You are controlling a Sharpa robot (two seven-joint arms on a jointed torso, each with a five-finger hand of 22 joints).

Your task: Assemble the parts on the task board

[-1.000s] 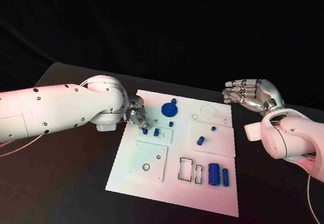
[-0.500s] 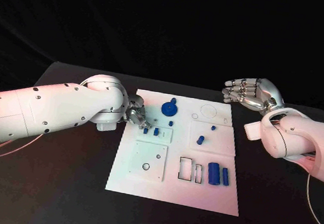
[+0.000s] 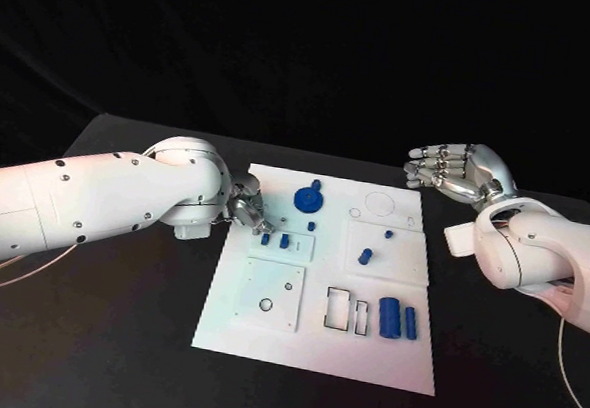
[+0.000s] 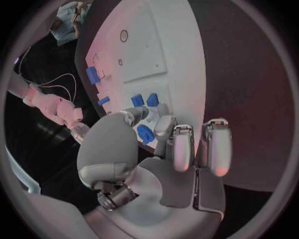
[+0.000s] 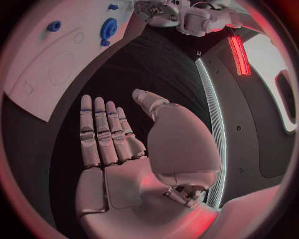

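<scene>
The white task board (image 3: 313,352) lies in the middle of the black table. My left hand (image 3: 247,208) hovers at its far left edge. It holds no blue part between thumb and a finger, just short of two blue pegs (image 3: 274,241) that stand in the board. A round blue part (image 3: 307,201) sits close beside that hand. My right hand (image 3: 452,170) is raised beyond the board's far right corner, fingers slightly curled and close together, holding nothing.
More blue parts are on the board: a peg (image 3: 366,256) and a small piece (image 3: 386,232) on the right half, and two cylinders (image 3: 399,319) next to rectangular slots (image 3: 346,311). A round hole (image 3: 267,304) marks the near left plate.
</scene>
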